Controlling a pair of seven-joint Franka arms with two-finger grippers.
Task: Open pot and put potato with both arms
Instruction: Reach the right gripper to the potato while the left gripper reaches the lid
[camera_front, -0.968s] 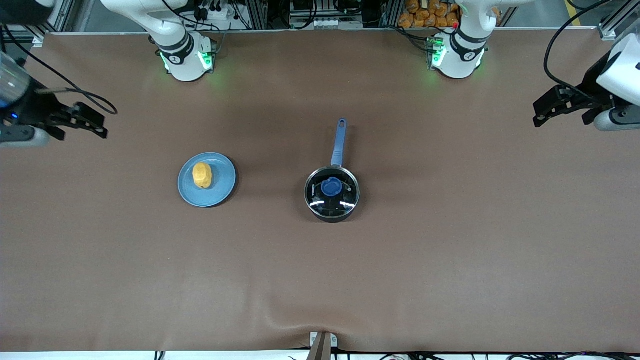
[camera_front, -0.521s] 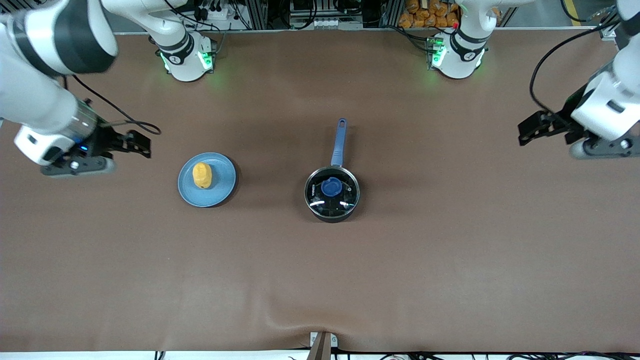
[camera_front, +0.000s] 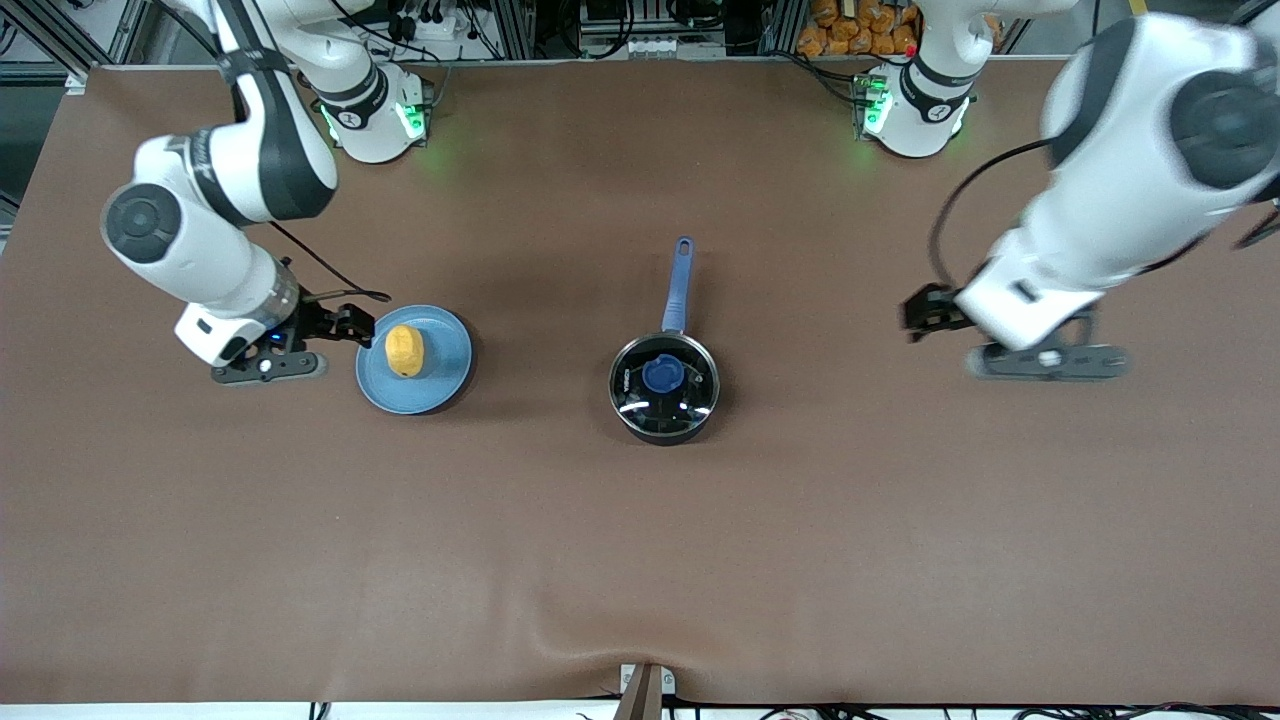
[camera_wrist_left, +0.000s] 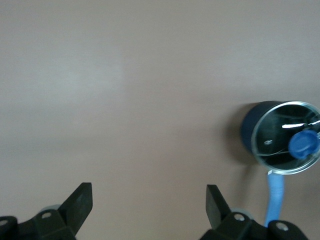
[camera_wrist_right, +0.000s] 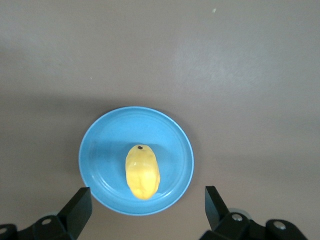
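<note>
The pot is a small black saucepan near the table's middle, with its glass lid and blue knob on. Its blue handle points toward the robot bases. The yellow potato lies on a light-blue plate toward the right arm's end. My right gripper hovers open at the plate's edge; in the right wrist view the potato lies just ahead of that open right gripper. My left gripper hangs open over bare table beside the pot. The left wrist view shows the pot off to one side of the left gripper.
Brown cloth covers the whole table. A small metal bracket sits at the edge nearest the front camera. Cables and racks line the edge by the arm bases.
Both arms have swung in from the table's ends. The right gripper has come up to the plate, and the left gripper has closed in on the pot. Pot, lid and potato have not moved.
</note>
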